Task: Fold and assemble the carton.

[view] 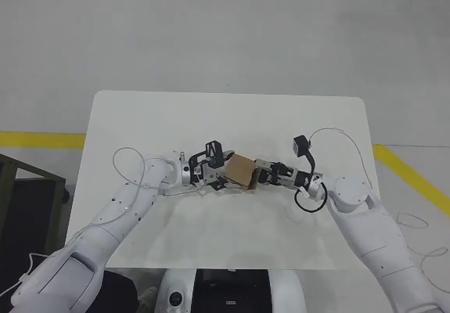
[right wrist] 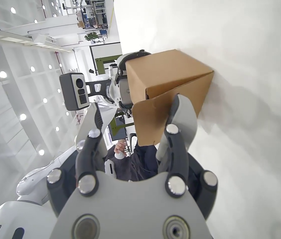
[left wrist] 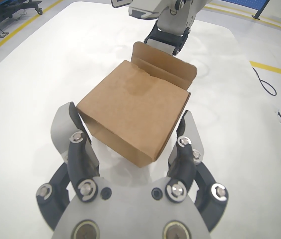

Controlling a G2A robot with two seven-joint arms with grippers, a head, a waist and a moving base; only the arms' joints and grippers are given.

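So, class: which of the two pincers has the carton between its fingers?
The left pincer: its fingers flank the carton, one on each side. The right pincer stands open at the flap end, one finger against the flap.

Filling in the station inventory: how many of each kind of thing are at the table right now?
Brown carton: 1
Grippers: 2, the left gripper and the right gripper
White table: 1
Total: 4
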